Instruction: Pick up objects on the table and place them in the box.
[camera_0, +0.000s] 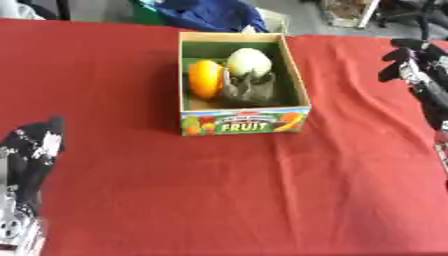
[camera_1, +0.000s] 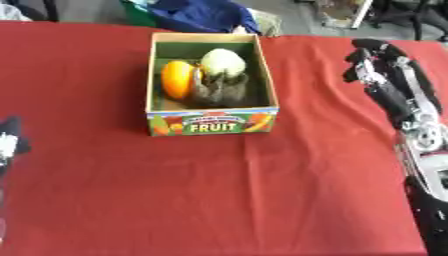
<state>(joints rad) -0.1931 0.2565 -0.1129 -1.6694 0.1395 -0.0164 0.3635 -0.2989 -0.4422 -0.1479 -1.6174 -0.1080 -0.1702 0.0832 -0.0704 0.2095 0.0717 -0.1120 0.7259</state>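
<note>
With the red tablecloth (camera_0: 262, 190) showing no loose items around it, the cardboard box (camera_0: 244, 122) marked "FRUIT" sits in the upper centre of the frame, apparently already loaded: an orange fruit (camera_0: 205, 78) stands against its left wall, a pale round fruit (camera_0: 249, 61) lies toward the back, and a grey, crumpled-looking object (camera_0: 249, 89) rests between them at the front. Both hands hang clear of the box, likely because nothing appears left to pick: the right hand (camera_1: 374, 62) at upper right holds nothing, fingers loosely relaxed, while the left hand (camera_0: 35, 142) idles at lower left, fingers partly curled, empty.
</note>
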